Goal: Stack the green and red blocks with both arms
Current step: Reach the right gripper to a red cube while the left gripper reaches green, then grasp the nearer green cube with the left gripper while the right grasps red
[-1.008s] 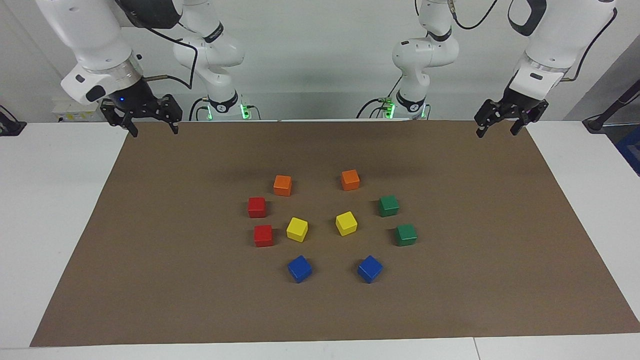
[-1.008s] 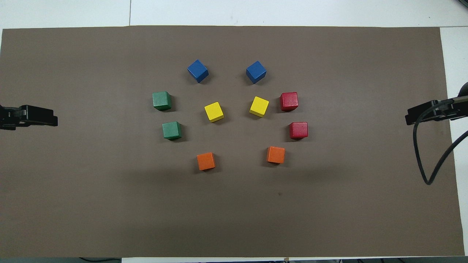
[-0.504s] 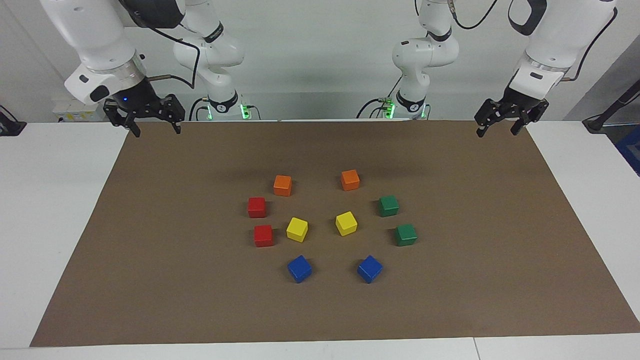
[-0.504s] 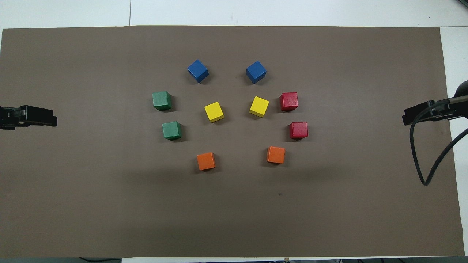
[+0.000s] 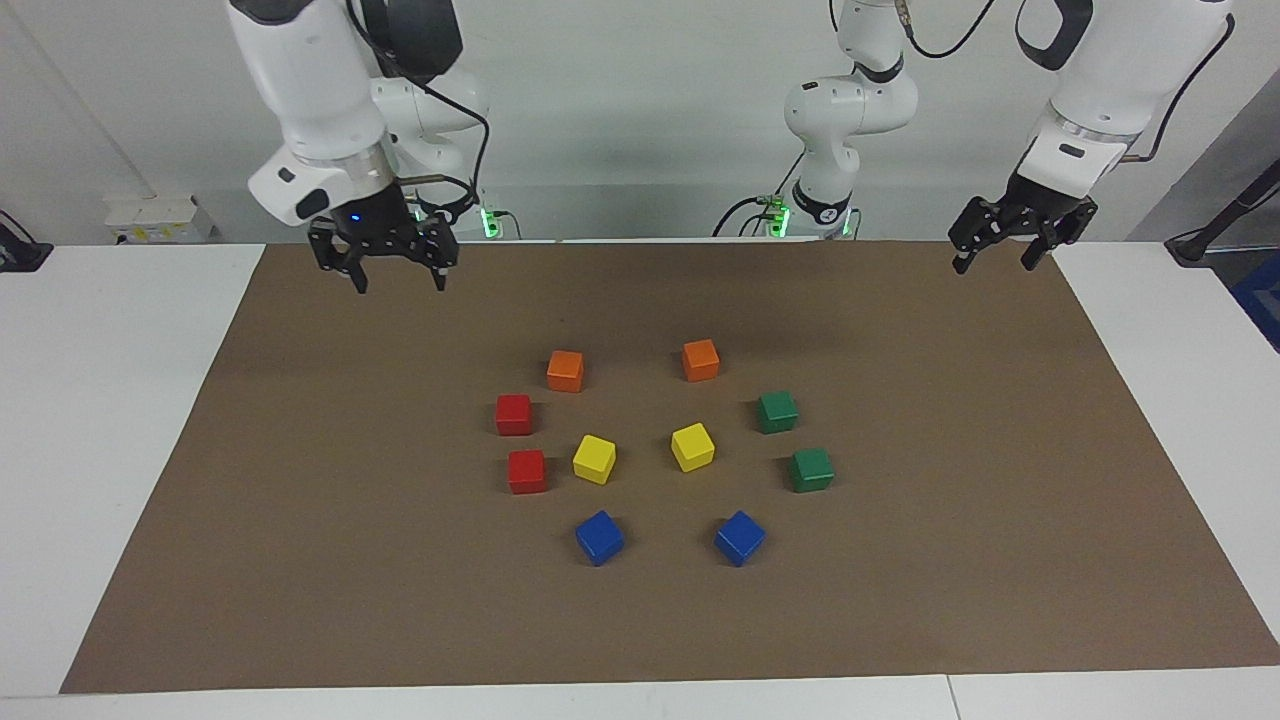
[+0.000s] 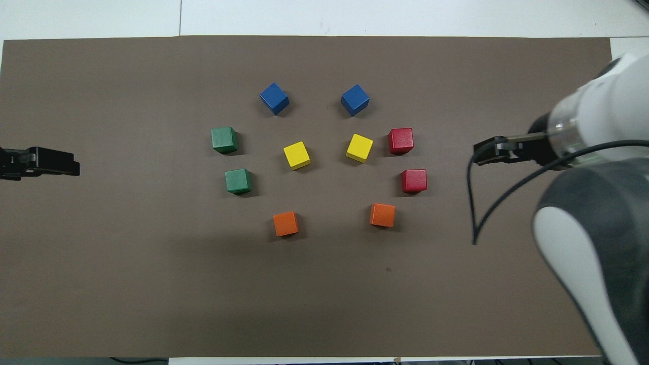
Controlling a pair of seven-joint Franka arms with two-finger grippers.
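Both arms up, every cube loose on the brown mat (image 5: 300,560).
Right gripper (image 5: 398,277) and left gripper (image 5: 993,256) hang spread, empty; red blocks (image 5: 514,414) and green blocks (image 5: 777,411) sit mid-mat, unstacked.

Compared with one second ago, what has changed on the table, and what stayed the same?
The right arm's black two-finger gripper has swung inward from the corner of the brown paper mat toward the two small red cubes, open and holding nothing. The left arm's gripper waits, open, above the mat's other corner. No cube moved; none is stacked.
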